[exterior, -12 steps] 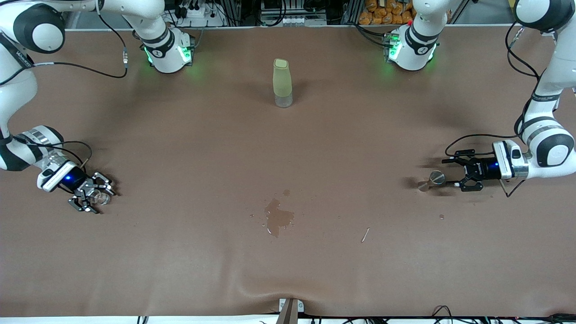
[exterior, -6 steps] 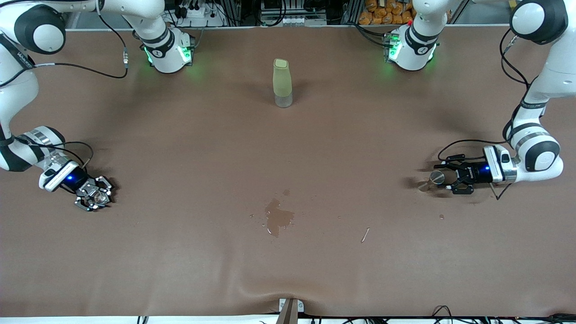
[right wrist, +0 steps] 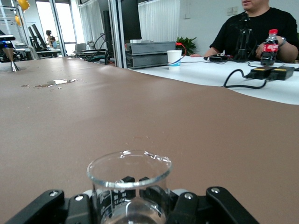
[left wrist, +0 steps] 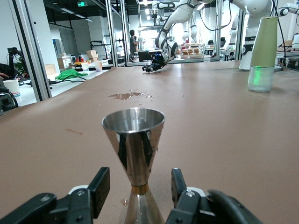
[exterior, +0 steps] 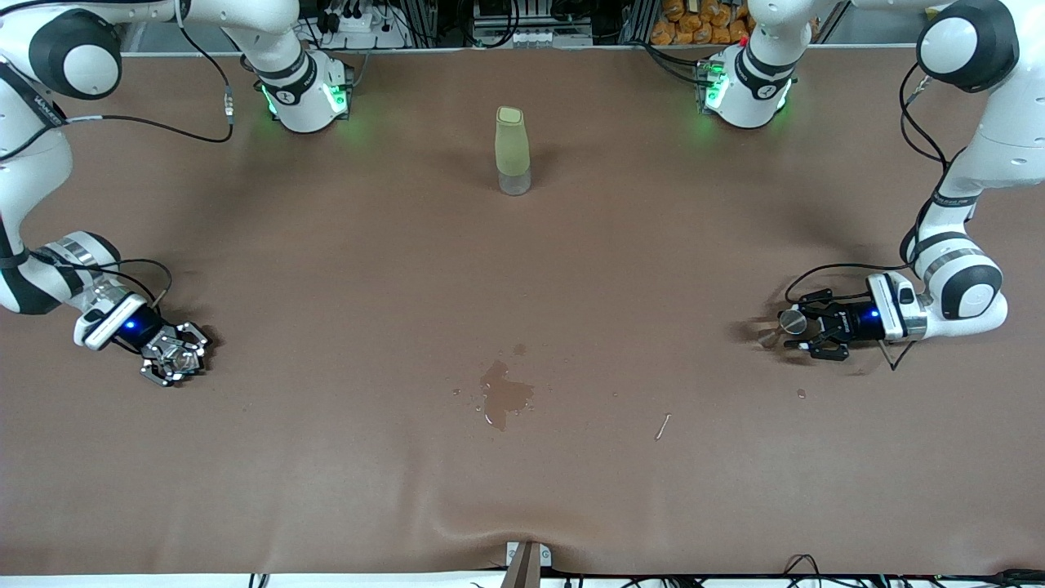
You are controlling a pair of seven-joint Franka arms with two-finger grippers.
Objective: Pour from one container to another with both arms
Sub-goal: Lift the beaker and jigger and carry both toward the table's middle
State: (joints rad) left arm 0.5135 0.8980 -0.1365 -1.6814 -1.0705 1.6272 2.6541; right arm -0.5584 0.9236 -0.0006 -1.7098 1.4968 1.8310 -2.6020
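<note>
A steel hourglass-shaped jigger stands upright on the brown table near the left arm's end. My left gripper is held a little above the table, its fingers on either side of the jigger's narrow waist with a gap on each side, so it is open. Near the right arm's end a clear glass beaker with printed markings stands on the table. My right gripper is shut on it. The beaker looks empty and fills the near part of the right wrist view.
A tall bottle with a pale green sleeve stands mid-table toward the arm bases. A wet spill darkens the table mid-way between the grippers, nearer the front camera. A small pale stick and a droplet lie near the jigger.
The right gripper closed from wide open onto the beaker. The left gripper slid up to the jigger, its fingers narrowing around the waist.
</note>
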